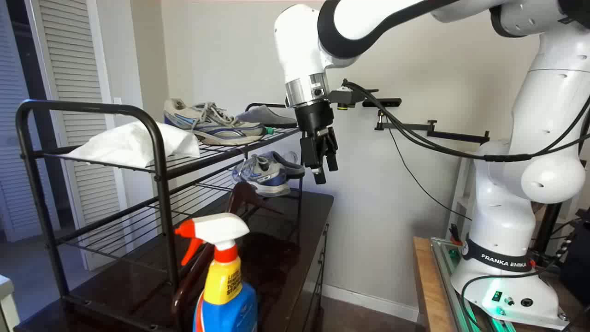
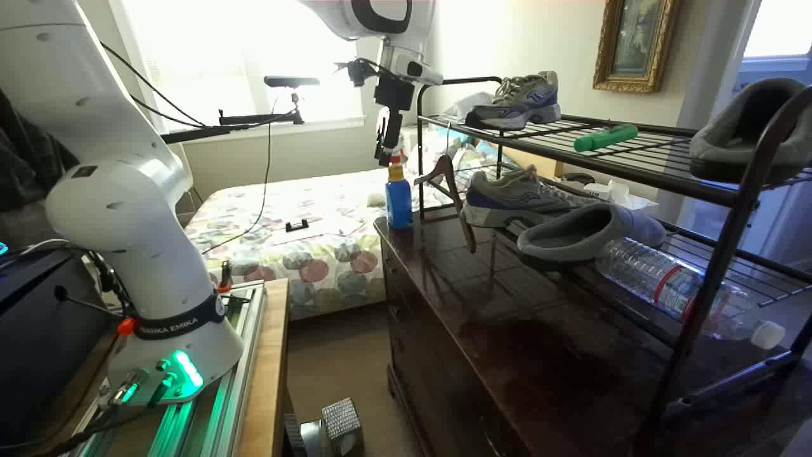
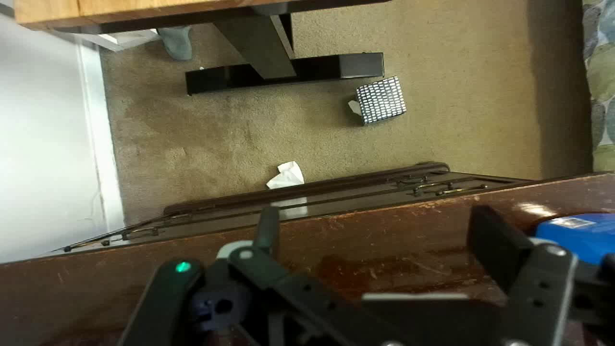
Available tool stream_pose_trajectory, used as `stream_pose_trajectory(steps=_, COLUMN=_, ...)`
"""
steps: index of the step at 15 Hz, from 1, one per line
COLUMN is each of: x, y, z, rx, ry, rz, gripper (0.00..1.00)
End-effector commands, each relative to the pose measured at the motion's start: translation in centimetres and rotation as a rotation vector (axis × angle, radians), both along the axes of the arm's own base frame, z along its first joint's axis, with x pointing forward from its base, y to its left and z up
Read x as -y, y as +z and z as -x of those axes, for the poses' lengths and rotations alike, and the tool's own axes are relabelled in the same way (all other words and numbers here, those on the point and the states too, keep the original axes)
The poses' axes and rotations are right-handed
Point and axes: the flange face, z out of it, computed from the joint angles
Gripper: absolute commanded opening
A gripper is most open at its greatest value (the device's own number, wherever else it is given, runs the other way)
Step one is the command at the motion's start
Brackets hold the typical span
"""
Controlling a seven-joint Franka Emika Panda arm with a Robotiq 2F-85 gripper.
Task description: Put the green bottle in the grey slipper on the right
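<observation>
The small green bottle point(image 2: 606, 138) lies on its side on the top wire shelf of a dark rack, between a running shoe and a grey slipper. Only a bit of green bottle point(image 1: 269, 131) shows behind the shoe in an exterior view. The right-hand grey slipper point(image 2: 713, 145) sits on the top shelf; it also shows past the shoe point(image 1: 267, 116). Its twin slipper point(image 2: 564, 249) is on the shelf below. My gripper point(image 1: 325, 171) hangs pointing down in front of the rack, apart from everything. In the wrist view the gripper point(image 3: 377, 221) has its fingers wide apart, nothing between them.
Running shoes stand on the top shelf point(image 2: 520, 105) and lower shelf point(image 2: 514, 200). A clear plastic bottle point(image 2: 672, 285) lies below. A wooden hanger point(image 2: 451, 184) hangs at the rack's front. A blue spray bottle point(image 1: 233, 304) stands on the dark dresser point(image 2: 507, 330).
</observation>
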Motion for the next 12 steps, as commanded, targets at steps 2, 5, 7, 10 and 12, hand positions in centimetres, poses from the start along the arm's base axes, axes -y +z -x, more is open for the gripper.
stream_pose_trajectory(steps=2, x=0.0, y=0.6, z=0.1, rx=-0.005, ry=0.008, rz=0.004, gripper=1.00)
stream_pose_trajectory(steps=5, x=0.1, y=0.1, z=0.0, rx=-0.006, ry=-0.001, rz=0.002, gripper=1.00)
stream_pose_trajectory(steps=7, x=0.2, y=0.1, z=0.0, rx=-0.006, ry=-0.001, rz=0.002, gripper=1.00)
stream_pose_trajectory(steps=10, x=1.0, y=1.9, z=-0.6, rx=0.048, ry=-0.033, rz=0.028, gripper=1.00)
stream_pose_trajectory(steps=12, x=2.5, y=6.6, z=-0.7, rx=0.165, ry=-0.059, rz=0.072, gripper=1.00)
